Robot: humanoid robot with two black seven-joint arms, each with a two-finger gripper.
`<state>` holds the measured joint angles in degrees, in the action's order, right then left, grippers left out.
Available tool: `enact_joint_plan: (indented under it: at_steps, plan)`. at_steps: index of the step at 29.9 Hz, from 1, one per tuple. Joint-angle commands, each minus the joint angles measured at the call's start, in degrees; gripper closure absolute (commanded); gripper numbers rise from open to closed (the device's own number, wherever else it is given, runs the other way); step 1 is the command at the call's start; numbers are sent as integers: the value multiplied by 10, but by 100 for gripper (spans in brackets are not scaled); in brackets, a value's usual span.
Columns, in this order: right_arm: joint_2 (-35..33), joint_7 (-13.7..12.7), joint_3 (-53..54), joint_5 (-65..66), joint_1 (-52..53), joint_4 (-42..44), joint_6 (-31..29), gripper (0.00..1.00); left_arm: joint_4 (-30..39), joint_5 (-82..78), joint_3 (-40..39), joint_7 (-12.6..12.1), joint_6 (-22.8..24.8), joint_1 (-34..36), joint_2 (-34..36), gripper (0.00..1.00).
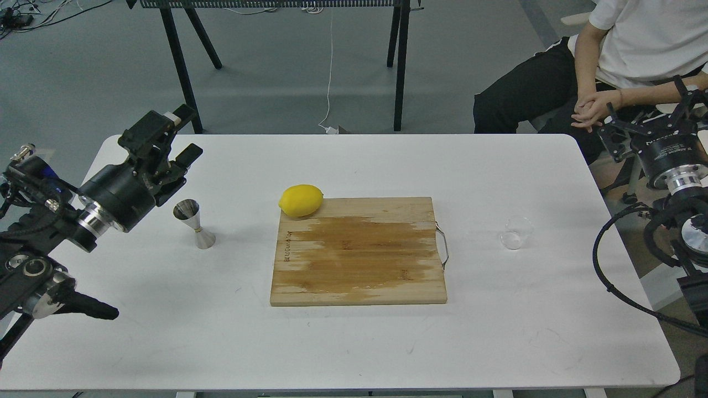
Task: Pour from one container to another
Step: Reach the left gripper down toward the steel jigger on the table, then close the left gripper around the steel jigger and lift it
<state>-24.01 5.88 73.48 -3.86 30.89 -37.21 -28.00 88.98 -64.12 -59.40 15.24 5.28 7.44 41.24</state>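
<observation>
The clear glass cup stands upright on the white table, right of the cutting board. The steel hourglass jigger stands upright left of the board. My left gripper hovers over the table just up and left of the jigger, open, with nothing between its fingers. My right gripper is off the table's far right corner, well beyond the glass cup, fingers spread open and holding nothing.
A wooden cutting board with a metal handle lies mid-table, and a yellow lemon rests at its back left corner. A seated person is close behind my right gripper. Black table legs stand beyond the far edge.
</observation>
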Motion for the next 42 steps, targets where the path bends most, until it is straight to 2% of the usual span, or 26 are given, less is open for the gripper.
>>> enact_joint_plan:
  at_steps: [1,6,9,15,21,24,27,32,36,42]
  plan:
    - [-1,0,0,0,-7,0,0,0,2,-159,0,8,-32,-48,1,8]
    - [-1,0,1,0,-8,0,0,0,-20,-393,4,7,-116,-96,-4,8]
    - [0,0,0,0,-8,-1,0,0,-38,-485,21,7,-147,-100,-6,8]
    - [-1,0,0,0,-9,0,0,0,-144,-589,57,6,-217,-88,-7,8]
    - [-1,0,0,0,-11,0,0,0,-278,-609,122,7,-225,3,-46,12]
    - [-1,0,2,0,-11,2,0,0,-324,-609,154,6,-239,34,-63,18]
    - [-3,0,2,0,-10,2,0,0,-356,-609,176,1,-258,56,-80,19]
    - [-3,0,0,0,-11,2,0,0,-441,-609,183,8,-259,96,-122,19]
    - [-4,0,-1,0,-11,4,0,0,-478,-609,196,8,-260,119,-147,19]
    - [-5,0,1,0,-11,4,0,0,-486,-608,196,7,-259,131,-163,25]
